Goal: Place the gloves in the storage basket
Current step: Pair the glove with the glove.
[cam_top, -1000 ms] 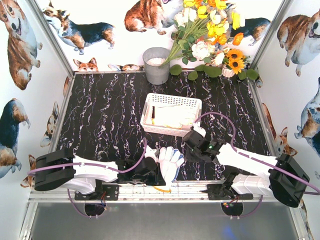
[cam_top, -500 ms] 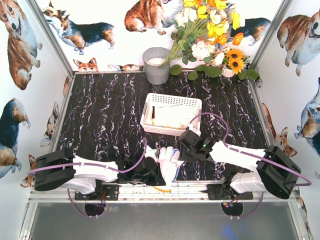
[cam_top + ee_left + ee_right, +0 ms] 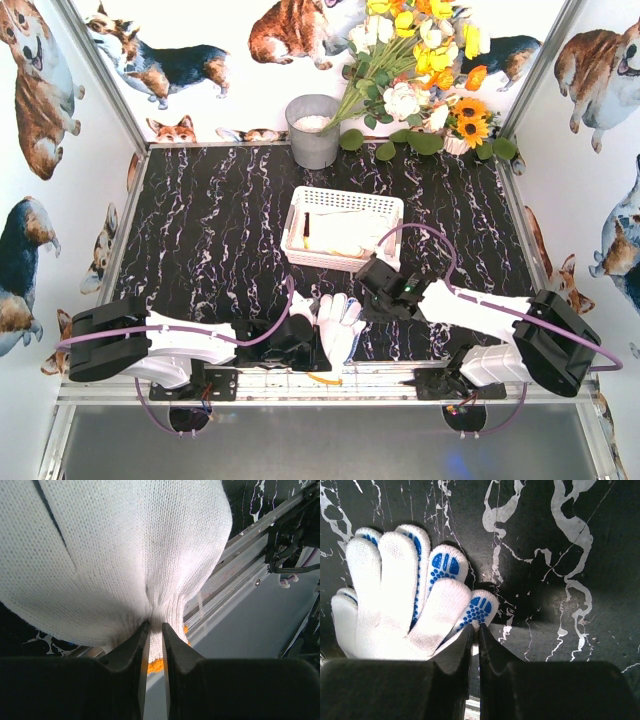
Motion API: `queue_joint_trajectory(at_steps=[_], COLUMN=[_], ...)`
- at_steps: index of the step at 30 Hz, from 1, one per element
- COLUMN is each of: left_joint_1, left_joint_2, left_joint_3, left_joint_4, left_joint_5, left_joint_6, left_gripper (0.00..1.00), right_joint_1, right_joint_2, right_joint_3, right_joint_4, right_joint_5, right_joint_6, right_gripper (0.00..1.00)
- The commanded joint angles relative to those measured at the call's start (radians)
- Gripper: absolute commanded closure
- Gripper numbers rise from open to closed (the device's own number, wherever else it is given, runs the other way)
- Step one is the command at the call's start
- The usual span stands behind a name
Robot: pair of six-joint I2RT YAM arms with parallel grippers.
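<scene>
Gloves in hand: two blue-dotted gloves [image 3: 340,322], stacked as a pair, lie at the near edge of the table [image 3: 200,220], between the two arms, fingers pointing far and cuffs toward the near rail
Left gripper: the left gripper [image 3: 155,629] is clamped on the gathered cuff, with the orange edge showing just below the jaws
Right gripper: the right gripper [image 3: 475,630] has its jaws together right at the tip of the gloves' rightmost finger; I cannot tell whether any knit is caught between them
Storage basket: the storage basket [image 3: 296,228] stands just far of the gloves, almost straight behind them, and holds other pale gloves [image 3: 345,235]
Step in hand: likely securing this pair for the carry to the basket, the cuff grip doing the work
How to do it well: lift by the cuff high enough that the hanging fingers pass over the near rim, then travel straight toward the far side and let go only once the whole pair is above the opening
Right arm's part: if it has no fabric, it should draw off to the right so it does not block the path
Watch for: limp fingers draping over the flared rim, or dragging the light basket along
</scene>
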Motion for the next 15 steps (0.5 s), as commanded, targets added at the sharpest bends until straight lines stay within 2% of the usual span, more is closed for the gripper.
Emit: queue_joint_trajectory(at_steps=[1, 8, 15], left_joint_1=[-0.013, -0.018, -0.025], left_joint_2=[0.013, 0.026, 0.041], left_joint_3=[-0.01, -0.008, 0.006], left_joint_4=[-0.069, -0.059, -0.062], left_joint_5=[-0.011, -0.007, 0.003], left_joint_6=[0.015, 0.015, 0.016], left_gripper=[0.89, 0.89, 0.89], right_joint_1=[0.005, 0.005, 0.005], right_joint_2=[-0.028, -0.03, 0.004], right_joint_3=[0.072, 0.094, 0.082], right_joint_4=[-0.034, -0.053, 0.0], right_joint_5=[0.043, 0.1, 0.144], right_joint_6=[-0.026, -0.053, -0.074], right_gripper=[0.95, 0.95, 0.95])
